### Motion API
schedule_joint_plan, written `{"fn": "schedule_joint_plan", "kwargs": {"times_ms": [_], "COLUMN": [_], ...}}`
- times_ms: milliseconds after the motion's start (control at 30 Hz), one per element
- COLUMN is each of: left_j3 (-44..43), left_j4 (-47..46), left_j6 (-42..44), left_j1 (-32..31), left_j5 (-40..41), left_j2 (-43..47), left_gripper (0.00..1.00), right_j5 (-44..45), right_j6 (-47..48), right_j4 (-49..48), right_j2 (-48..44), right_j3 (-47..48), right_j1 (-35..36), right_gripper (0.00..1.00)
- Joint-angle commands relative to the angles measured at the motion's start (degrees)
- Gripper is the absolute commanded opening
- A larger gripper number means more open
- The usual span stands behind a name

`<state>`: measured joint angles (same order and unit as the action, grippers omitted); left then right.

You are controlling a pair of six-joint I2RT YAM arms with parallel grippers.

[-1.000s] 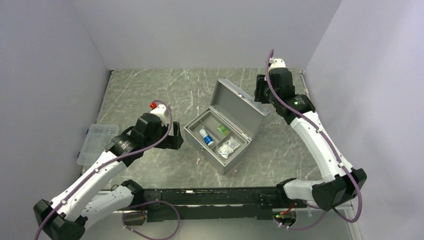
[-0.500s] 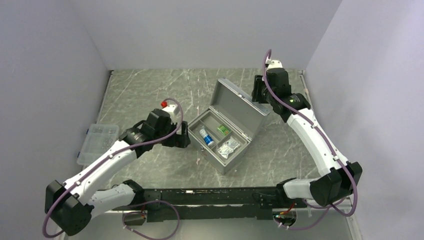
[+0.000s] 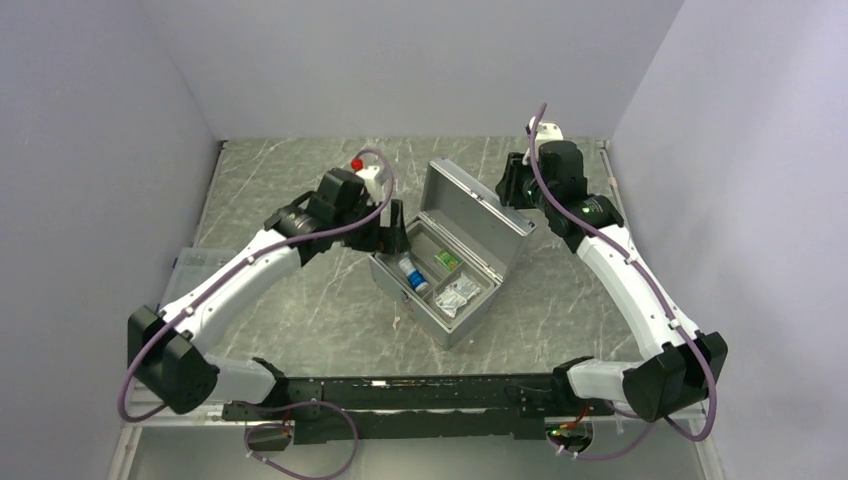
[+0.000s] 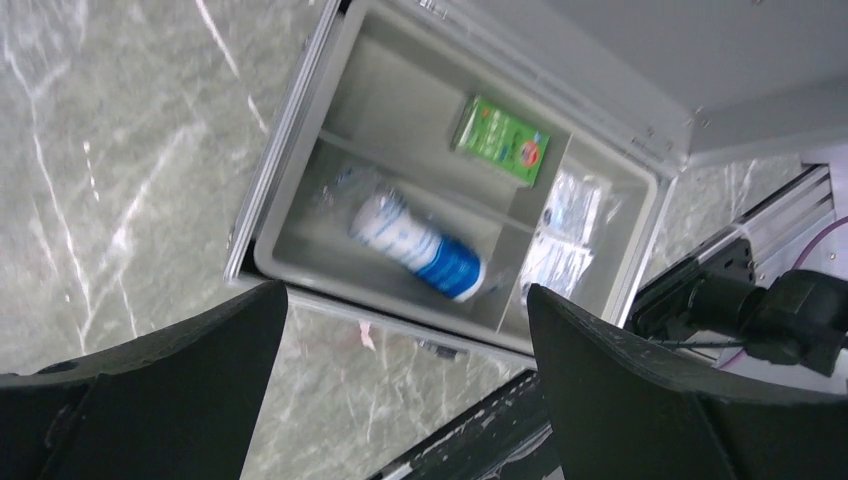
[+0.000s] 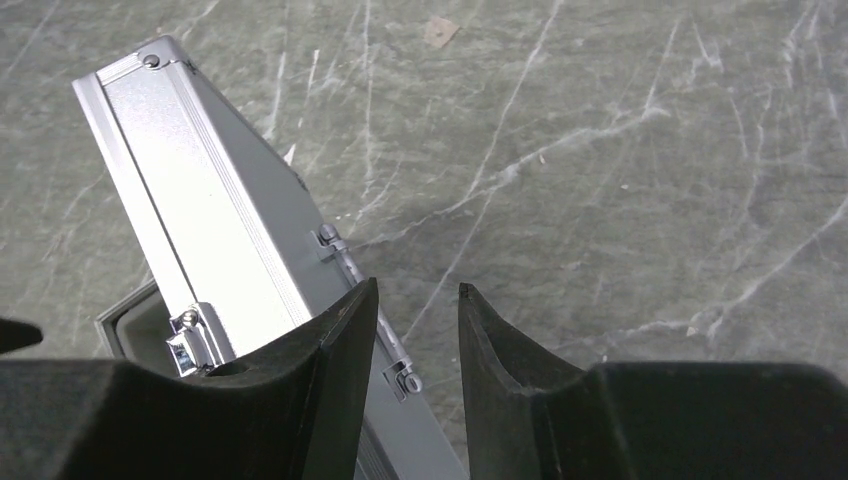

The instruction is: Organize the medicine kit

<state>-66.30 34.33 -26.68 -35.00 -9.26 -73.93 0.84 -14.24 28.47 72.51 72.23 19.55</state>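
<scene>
As left end effector (image 4: pixel 402 295) gapes over medicine kit (image 3: pixel 447 322), right (image 5: pixel 417 290), seemingly parted, flanks lid (image 3: pixel 470 205).

Robot bench in a lab test cell.
Boxed in on the left, far and right by plain pale walls (image 3: pixel 400 60), floored by a marble-patterned grey-green table (image 3: pixel 290 170), with a white-and-black left arm (image 3: pixel 228 288) and right arm (image 3: pixel 627 272) bolted to a black rail (image 3: pixel 430 392) along the near edge.

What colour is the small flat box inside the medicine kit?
The small flat box is green with a reddish mark; the left wrist view shows it best.
</scene>
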Motion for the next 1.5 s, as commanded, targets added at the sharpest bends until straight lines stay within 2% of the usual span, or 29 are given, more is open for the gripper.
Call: {"fn": "schedule_joint_plan", "kwargs": {"times_ms": [0, 200, 333, 667, 1033, 1467], "left_j3": [-9.79, -20.27, -22.76, -19.99, -13.54, -5.93], "left_j4": [3.63, 8.00, 9.20, 9.39, 9.71, 8.72], "left_j6": [1.72, 2.95, 3.26, 3.21, 2.92, 1.83], "left_j1": [0.10, 0.05, 0.08, 0.03, 0.04, 0.02], "left_j5": [-0.86, -1.41, -0.38, 2.64, 5.05, 5.77], "left_j2": [-5.87, -14.65, -16.84, -13.05, -6.57, -1.57], "left_gripper": [0.96, 0.94, 0.93, 0.93, 0.94, 0.94], "right_j5": [-5.53, -8.56, -8.93, -8.30, -4.98, -3.61], "right_j6": [0.53, -0.01, 0.19, 0.24, 0.09, -0.51], "right_j4": [0.37, -0.59, 0.09, 0.32, 0.62, 0.91], "right_j2": [-1.84, -2.86, -3.38, -5.07, -5.61, -6.16], "right_j3": [-2.09, -2.94, -2.89, -4.15, -4.87, -6.27], "right_j1": [0.61, 0.87, 2.05, 5.51, 12.40, 16.18], "right_gripper": [0.38, 0.38, 0.38, 0.36, 0.37, 0.37]}}
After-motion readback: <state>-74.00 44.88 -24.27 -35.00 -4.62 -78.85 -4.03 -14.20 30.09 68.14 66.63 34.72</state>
